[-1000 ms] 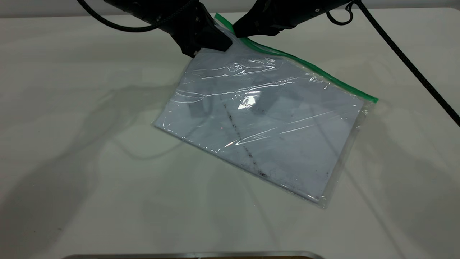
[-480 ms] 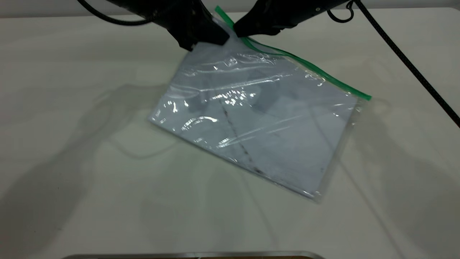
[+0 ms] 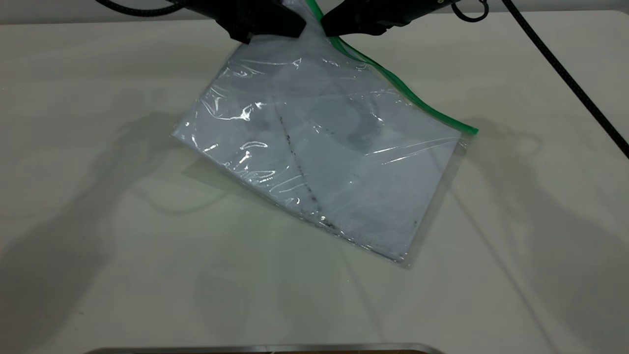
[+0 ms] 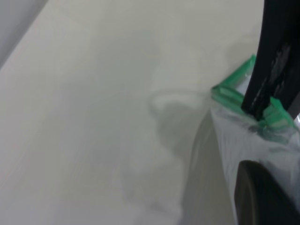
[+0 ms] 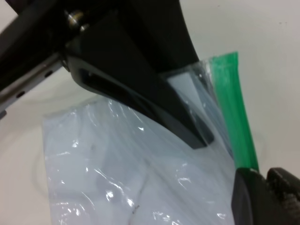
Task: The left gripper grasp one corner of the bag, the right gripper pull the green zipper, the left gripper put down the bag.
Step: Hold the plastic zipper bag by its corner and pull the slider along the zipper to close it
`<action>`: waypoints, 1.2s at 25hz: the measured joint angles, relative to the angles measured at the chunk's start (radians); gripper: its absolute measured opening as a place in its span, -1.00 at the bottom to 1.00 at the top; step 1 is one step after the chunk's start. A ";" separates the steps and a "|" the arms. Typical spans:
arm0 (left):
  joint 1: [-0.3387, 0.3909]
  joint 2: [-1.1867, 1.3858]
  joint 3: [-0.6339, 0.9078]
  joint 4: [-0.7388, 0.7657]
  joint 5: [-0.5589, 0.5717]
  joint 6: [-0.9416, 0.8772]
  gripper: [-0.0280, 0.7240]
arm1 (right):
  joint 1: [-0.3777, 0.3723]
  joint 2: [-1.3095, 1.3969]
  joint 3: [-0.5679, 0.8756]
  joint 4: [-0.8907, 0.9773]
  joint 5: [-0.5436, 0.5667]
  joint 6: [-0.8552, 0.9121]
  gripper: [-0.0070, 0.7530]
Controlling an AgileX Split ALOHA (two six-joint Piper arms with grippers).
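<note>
I've got the left tool (image 3: 295,27) clamped on the corner (image 4: 234,86) of the bag (image 3: 319,147), holding that end up off the tabletop (image 3: 98,221) so the far end of the bag only trails on the surface; that slack-free hang is what gives the zip line some tension. The right tool (image 3: 327,29) sits just beside the left tool, at the top of the green zipper (image 3: 417,101), and from its wrist camera my fingers (image 5: 262,197) meet the green strip, closed on it as far as I can judge. The slider tab itself I can't make out. The zipper runs down and away from the left tool, so I reckon a pull along that edge is next
</note>
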 joint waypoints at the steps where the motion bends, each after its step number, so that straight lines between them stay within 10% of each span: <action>1: 0.002 0.000 0.000 -0.007 0.004 0.000 -0.77 | -0.003 0.000 0.000 0.003 0.003 0.000 -0.88; 30: 0.109 -0.057 0.002 -0.175 0.103 -0.001 -0.77 | -0.136 0.120 0.001 -0.140 -0.120 0.010 -0.87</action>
